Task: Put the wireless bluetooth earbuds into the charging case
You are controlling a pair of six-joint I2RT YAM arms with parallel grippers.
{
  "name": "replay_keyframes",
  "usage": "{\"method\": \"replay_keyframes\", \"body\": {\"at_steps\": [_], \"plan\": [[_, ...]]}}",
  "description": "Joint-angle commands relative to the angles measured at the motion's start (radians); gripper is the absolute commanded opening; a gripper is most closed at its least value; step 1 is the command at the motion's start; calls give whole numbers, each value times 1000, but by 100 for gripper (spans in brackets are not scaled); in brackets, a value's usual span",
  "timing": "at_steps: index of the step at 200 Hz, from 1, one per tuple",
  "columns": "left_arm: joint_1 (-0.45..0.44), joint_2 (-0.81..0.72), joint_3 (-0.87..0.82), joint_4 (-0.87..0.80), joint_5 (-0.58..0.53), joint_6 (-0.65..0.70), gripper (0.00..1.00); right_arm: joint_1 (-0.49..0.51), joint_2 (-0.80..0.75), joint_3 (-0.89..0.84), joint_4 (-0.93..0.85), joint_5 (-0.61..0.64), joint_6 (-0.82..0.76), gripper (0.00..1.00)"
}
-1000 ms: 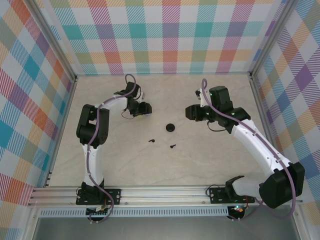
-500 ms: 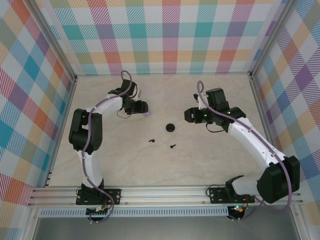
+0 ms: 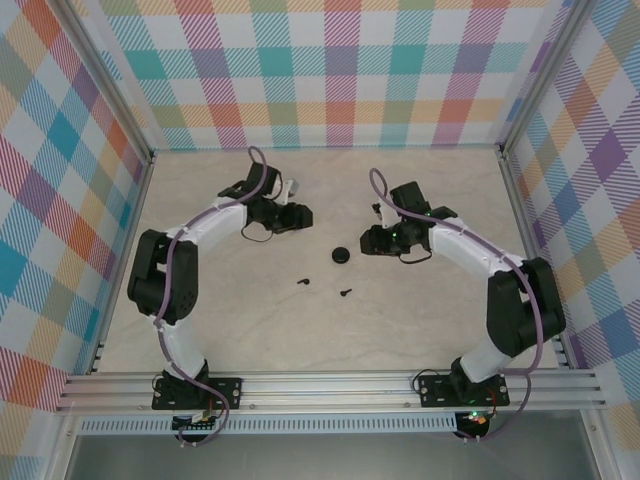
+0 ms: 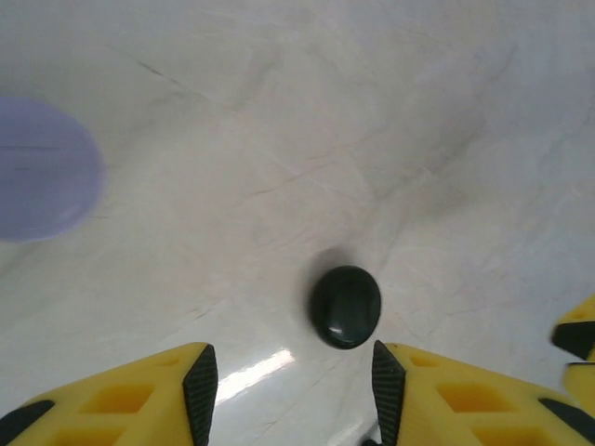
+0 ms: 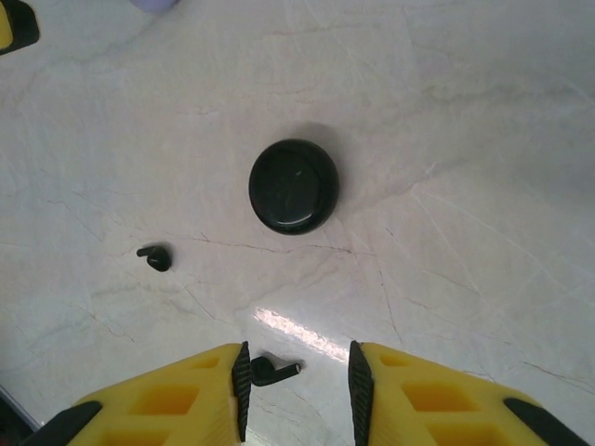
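Observation:
A round black charging case (image 3: 341, 256) lies shut on the table between my two grippers. Two tiny black earbuds (image 3: 303, 282) (image 3: 345, 293) lie on the marble just in front of it. My left gripper (image 3: 301, 216) hovers open to the case's far left; in its wrist view the black case (image 4: 346, 306) sits just beyond the open left gripper (image 4: 293, 395). My right gripper (image 3: 371, 243) is open beside the case's right. Its wrist view shows the case (image 5: 294, 186), one earbud (image 5: 156, 257) and another earbud (image 5: 270, 372) close to the left finger of the right gripper (image 5: 297, 386). The lilac earbuds are out of view.
A pale lilac round case (image 4: 42, 172) lies left of the black one in the left wrist view, and its edge (image 5: 153, 4) shows at the top of the right wrist view. Plaid walls enclose the table (image 3: 250, 320) on three sides, with a metal rail (image 3: 320, 385) at the front.
Both grippers have closed in on the black case: the right one swung left and nearer, the left one shifted right. Case and earbuds have not moved.

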Motion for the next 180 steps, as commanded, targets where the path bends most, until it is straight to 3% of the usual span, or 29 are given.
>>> {"method": "replay_keyframes", "body": {"at_steps": [1, 80, 180], "plan": [[-39, 82, 53, 36, 72, -42, 45, 6, 49, 7, 36, -66, 39, 33], [-91, 310, 236, 58, 154, -82, 35, 40, 196, -12, 122, -114, 111, 24], [-123, 366, 258, -20, 189, -27, 31, 52, 305, 48, 140, -81, 152, 21]]}}
